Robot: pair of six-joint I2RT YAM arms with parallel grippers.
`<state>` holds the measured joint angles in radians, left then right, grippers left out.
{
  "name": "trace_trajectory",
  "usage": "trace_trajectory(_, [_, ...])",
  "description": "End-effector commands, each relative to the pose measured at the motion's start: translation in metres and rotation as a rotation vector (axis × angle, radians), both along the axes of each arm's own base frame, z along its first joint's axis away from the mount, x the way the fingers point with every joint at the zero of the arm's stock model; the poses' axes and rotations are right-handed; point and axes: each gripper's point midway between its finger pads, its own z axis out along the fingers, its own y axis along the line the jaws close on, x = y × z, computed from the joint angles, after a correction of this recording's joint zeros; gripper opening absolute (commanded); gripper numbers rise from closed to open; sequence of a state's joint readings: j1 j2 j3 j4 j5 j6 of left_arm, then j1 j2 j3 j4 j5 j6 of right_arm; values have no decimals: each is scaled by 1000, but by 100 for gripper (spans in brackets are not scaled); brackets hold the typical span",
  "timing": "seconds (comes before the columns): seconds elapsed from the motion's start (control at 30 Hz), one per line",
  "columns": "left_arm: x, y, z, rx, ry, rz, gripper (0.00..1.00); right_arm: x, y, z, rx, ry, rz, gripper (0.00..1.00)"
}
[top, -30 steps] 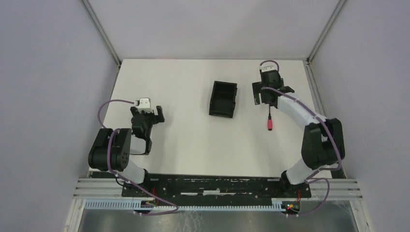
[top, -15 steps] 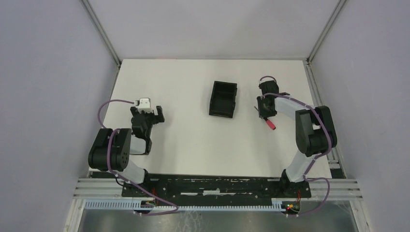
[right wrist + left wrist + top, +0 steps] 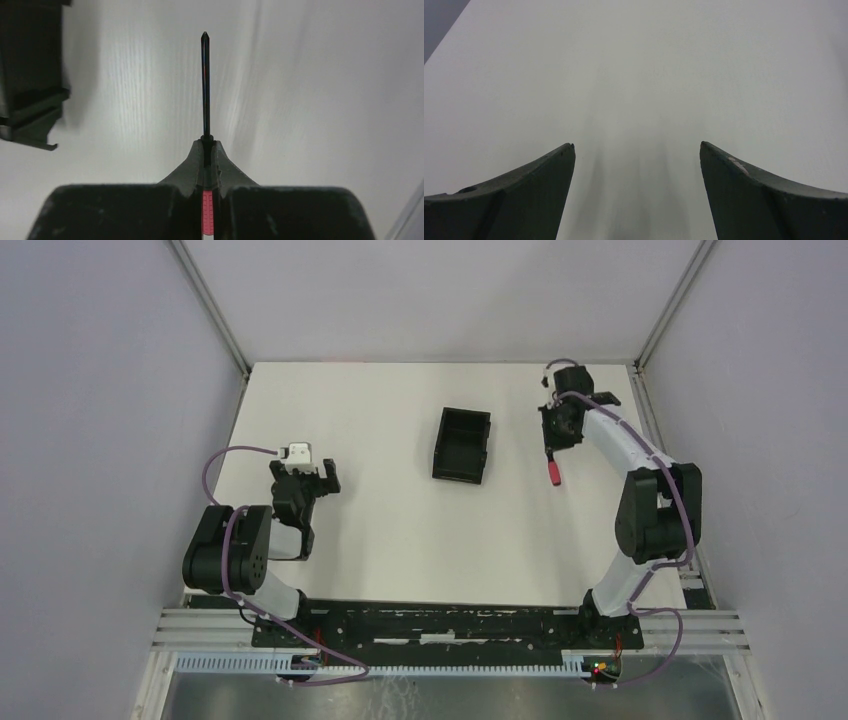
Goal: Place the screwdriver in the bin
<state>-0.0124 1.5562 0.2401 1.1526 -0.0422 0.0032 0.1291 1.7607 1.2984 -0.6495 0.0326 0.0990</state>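
My right gripper (image 3: 552,448) is shut on the screwdriver (image 3: 552,472), to the right of the bin (image 3: 462,445). In the right wrist view the right gripper (image 3: 208,145) has its fingers pressed together around the screwdriver (image 3: 205,85). The thin dark shaft sticks out past the fingertips, and the red handle shows between the fingers nearer the palm. The black bin (image 3: 30,75) sits at the left edge of that view, apart from the tool. My left gripper (image 3: 312,480) stands open over bare table at the left, and the left wrist view shows the left gripper (image 3: 636,147) with nothing between its fingers.
The white table (image 3: 400,530) is fenced by grey walls and metal corner posts (image 3: 665,310) at the back. Its right edge (image 3: 650,430) runs close beside my right arm. Both arm bases sit on the rail (image 3: 440,625) at the near edge.
The right gripper went from open to shut on the screwdriver. The red handle has shifted away from the near edge, toward the back of the table. The left arm has not moved.
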Motion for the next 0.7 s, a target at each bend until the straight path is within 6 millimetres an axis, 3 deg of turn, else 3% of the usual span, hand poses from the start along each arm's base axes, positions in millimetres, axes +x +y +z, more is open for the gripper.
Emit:
trace_trajectory(0.0, [5, -2, 15, -34, -49, -2, 100, 15, -2, 94, -17, -108, 27, 0])
trace_trajectory(0.1, [5, -2, 15, -34, -49, -2, 100, 26, -2, 117, -19, -139, 13, 0])
trace_trajectory(0.23, [5, -2, 15, -34, -49, -2, 100, 41, 12, 122, 57, -162, -1, 0])
trace_trajectory(0.33, [5, -2, 14, -34, -48, -2, 100, 55, 51, 132, 141, -238, 31, 0])
trace_trajectory(0.5, [5, -2, 15, -34, -49, -2, 100, 71, 151, 158, 200, -391, 205, 0])
trace_trajectory(0.67, [5, -2, 15, -34, -49, -2, 100, 84, 192, 119, 146, -384, 297, 0])
